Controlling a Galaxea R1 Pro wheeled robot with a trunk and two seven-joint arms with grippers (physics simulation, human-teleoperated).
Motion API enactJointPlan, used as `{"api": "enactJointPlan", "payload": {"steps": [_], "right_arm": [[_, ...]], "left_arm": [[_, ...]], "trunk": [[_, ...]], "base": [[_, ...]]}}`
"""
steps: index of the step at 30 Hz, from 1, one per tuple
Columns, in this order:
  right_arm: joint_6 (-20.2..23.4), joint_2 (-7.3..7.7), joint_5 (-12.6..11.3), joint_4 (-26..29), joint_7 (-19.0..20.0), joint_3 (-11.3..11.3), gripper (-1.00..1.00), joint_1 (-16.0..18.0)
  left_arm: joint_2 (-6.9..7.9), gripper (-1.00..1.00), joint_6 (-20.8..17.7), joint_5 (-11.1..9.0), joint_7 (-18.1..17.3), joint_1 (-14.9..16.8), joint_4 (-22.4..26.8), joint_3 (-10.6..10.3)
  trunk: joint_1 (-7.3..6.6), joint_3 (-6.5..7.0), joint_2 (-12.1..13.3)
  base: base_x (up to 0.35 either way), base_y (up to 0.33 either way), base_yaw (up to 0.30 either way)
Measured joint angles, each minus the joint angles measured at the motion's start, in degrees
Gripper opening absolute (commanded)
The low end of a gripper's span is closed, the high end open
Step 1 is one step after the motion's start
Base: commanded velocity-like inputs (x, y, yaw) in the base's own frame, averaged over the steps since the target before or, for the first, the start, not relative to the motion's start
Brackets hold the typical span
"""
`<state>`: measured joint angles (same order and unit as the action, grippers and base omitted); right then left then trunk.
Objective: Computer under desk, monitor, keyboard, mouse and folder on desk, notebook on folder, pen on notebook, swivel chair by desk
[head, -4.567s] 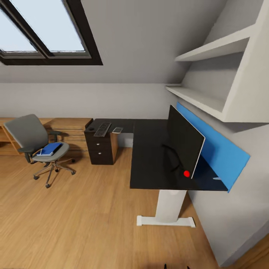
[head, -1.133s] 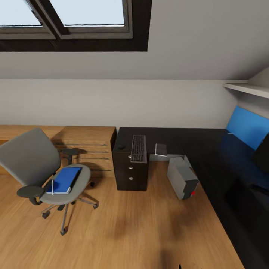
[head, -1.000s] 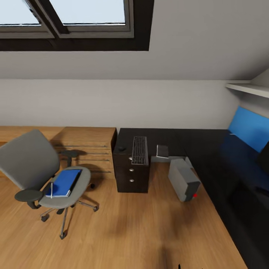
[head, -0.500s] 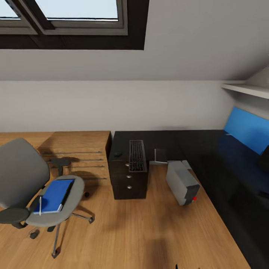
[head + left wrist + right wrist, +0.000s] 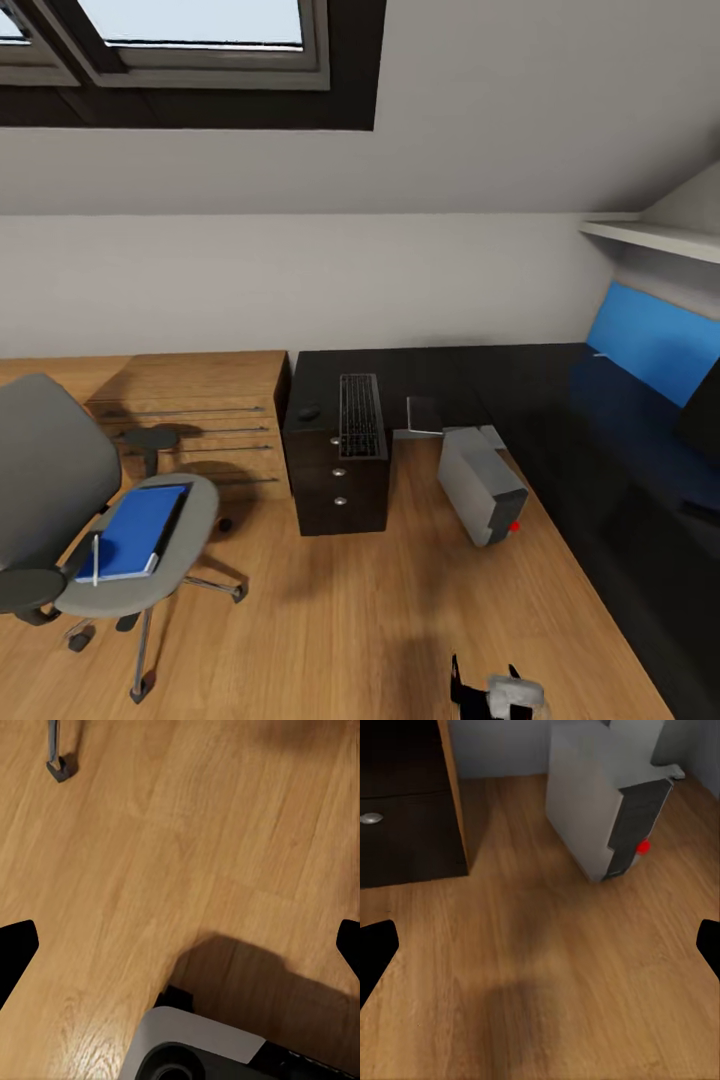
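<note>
Right wrist view: computer (image 5: pixel 592 802) (red light) ahead; end effector (image 5: pixel 540 945) seemingly released.

Before you: black desk (image 5: pixel 520 390) bearing keyboard (image 5: pixel 360 413), mouse (image 5: pixel 308 411), grey square (image 5: pixel 424 414); wood floor (image 5: pixel 350 620) carrying computer (image 5: pixel 481 484) and swivel chair (image 5: pixel 60 500).

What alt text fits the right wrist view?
A light-grey computer with a small red light stands on a wood floor, apart from a black drawer unit. The right gripper's dark fingers sit spread wide at both edges, holding nothing.
</note>
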<state>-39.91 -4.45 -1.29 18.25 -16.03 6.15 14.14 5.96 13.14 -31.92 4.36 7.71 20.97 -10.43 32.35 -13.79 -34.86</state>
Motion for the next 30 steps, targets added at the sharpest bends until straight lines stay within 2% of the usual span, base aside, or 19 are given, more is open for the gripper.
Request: {"api": "enactJointPlan", "payload": {"steps": [2, 4, 7, 8, 12, 13, 14, 15, 16, 17, 20, 21, 23, 25, 26, 27, 28, 29, 30], "right_arm": [[0.94, -0.35, -0.83, 1.58, -0.03, -0.09, 1.00, 1.05], [3.56, -1.37, -2.97, 4.23, 0.16, -0.13, 1.00, 2.71], [9.09, -3.40, -6.62, 8.66, 2.30, -0.12, 1.00, 4.45], [12.55, -4.28, -8.21, 11.15, 4.22, -0.10, 1.00, 5.10], [20.61, -5.29, -12.51, 16.91, 8.11, -0.12, 1.00, 6.82], [24.81, -5.52, -15.81, 19.69, 9.35, -0.15, 1.00, 7.83], [26.96, -5.55, -18.04, 20.99, 9.85, -0.21, 1.00, 8.46], [30.90, -5.53, -22.95, 22.95, 10.68, -0.36, 1.00, 9.66], [32.81, -5.46, -25.89, 23.69, 11.10, -0.44, 1.00, 10.40], [36.04, -5.20, -31.83, 24.69, 11.93, -0.54, 1.00, 11.78], [39.49, -4.47, -40.62, 25.44, 13.29, -0.46, 1.00, 13.81], [40.87, -4.00, -45.20, 25.71, 14.13, -0.30, 1.00, 14.67], [42.20, -3.57, -49.60, 25.95, 15.08, -0.22, 1.00, 15.45], [42.90, -3.17, -52.29, 26.17, 15.71, -0.20, 1.00, 15.93], [42.87, -3.05, -53.26, 26.43, 15.97, 0.06, 1.00, 16.14], [42.85, -3.04, -53.40, 26.47, 16.02, 0.10, 1.00, 16.16], [42.82, -3.01, -53.52, 26.53, 16.08, 0.14, 1.00, 16.19], [42.81, -2.99, -53.56, 26.54, 16.10, 0.15, 1.00, 16.20], [42.78, -2.78, -53.61, 26.63, 16.13, 0.14, 1.00, 16.26]], "left_arm": [[0.02, 1.00, 0.13, 0.01, -0.04, 0.00, 0.75, 0.05], [0.03, 1.00, 0.33, -0.05, -0.04, 0.00, 1.98, 0.15], [0.04, 1.00, 0.40, -0.11, 0.08, 0.00, 2.83, 0.31], [0.04, 1.00, 0.41, -0.13, 0.12, 0.00, 3.03, 0.35], [0.05, 1.00, 0.43, -0.15, 0.16, -0.01, 3.27, 0.37], [0.05, 1.00, 0.44, -0.15, 0.17, 0.00, 3.32, 0.36], [0.05, 1.00, 0.44, -0.15, 0.18, -0.01, 3.34, 0.37], [0.05, 1.00, 0.44, -0.14, 0.18, -0.01, 3.37, 0.35], [0.05, 1.00, 0.44, -0.13, 0.20, -0.01, 3.38, 0.32], [0.00, 1.00, 0.47, -0.09, 0.26, -0.01, 3.39, 0.24], [-0.17, 1.00, 0.56, 0.05, 0.58, -0.01, 3.41, 0.10], [-0.38, 1.00, 0.62, 0.16, 1.23, -0.01, 3.54, 0.04], [-0.67, 1.00, 0.51, 0.21, 2.99, -0.01, 4.17, -0.02], [-0.87, 1.00, 0.00, 0.20, 4.85, 0.00, 7.06, -0.12], [-0.97, 1.00, -3.07, 0.36, 5.79, 0.03, 12.36, -0.20], [-0.99, 1.00, -4.76, 0.38, 5.96, 0.00, 14.59, -0.18], [-1.00, 1.00, -9.20, 0.52, 6.17, 0.01, 18.87, -0.16], [-0.96, 1.00, -11.84, 0.41, 6.22, 0.00, 21.58, -0.17], [-0.94, 1.00, -29.84, 0.25, 7.79, -0.08, 29.90, -0.08]], "trunk": [[0.44, -0.36, -0.80], [0.88, -0.72, -1.61], [1.54, -1.27, -2.81], [1.76, -1.44, -3.22], [2.64, -2.17, -4.82], [2.86, -2.34, -5.23], [3.08, -2.53, -5.63], [3.30, -2.70, -6.03], [3.52, -2.89, -6.43], [3.74, -3.06, -6.83], [4.40, -3.61, -8.04], [4.62, -3.79, -8.44], [5.06, -4.15, -9.24], [5.50, -4.51, -10.05], [5.72, -4.68, -10.45], [5.94, -4.87, -10.85], [6.15, -5.04, -11.25], [6.37, -5.22, -11.65], [6.59, -5.41, -12.05]], "base": [[0.000, 0.000, 0.000], [0.000, 0.000, 0.000], [0.000, 0.000, 0.000], [0.000, 0.000, 0.000], [0.000, 0.000, 0.000], [0.000, 0.000, 0.000], [0.000, 0.000, 0.000], [0.000, 0.000, 0.000], [0.000, 0.000, 0.000], [0.000, 0.000, 0.000], [0.000, 0.000, 0.000], [0.000, 0.000, 0.000], [0.000, 0.000, 0.000], [0.000, 0.000, 0.000], [0.000, 0.000, 0.000], [0.000, 0.000, 0.000], [0.000, 0.000, 0.000], [0.000, 0.000, 0.000], [0.000, 0.000, 0.000]]}}
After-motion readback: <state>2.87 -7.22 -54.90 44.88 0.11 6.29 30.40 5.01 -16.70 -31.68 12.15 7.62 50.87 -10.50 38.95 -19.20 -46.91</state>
